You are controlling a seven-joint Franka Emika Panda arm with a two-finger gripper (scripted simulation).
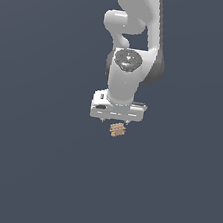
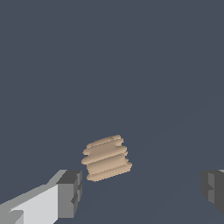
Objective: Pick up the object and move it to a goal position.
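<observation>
Flat dark blue-grey surface fills both views, nothing else on it. White Panda arm comes down from 12 o'clock in the exterior view, wrist pointing straight down, white boxy end effector low over the surface. Small tan ridged blocky object sits just below the end effector, roughly at 6 o'clock of it, a touch toward the exterior view's right. In the wrist view the end effector is spread wide, released, holding nothing: one grey fingertip just beside the object, the other fingertip well apart from it. Object lies off-centre in the gap, skewed, ridges slanted relative to the finger line; cannot tell if it touches the near finger. Step looks like final descent before the grasp, pick not yet done. Risks: near finger lands on the object or shoves it on closing because of the offset; the bumpy sides and skew give poor pad contact, so it may twist or pop out on lift. No goal marker visible.
</observation>
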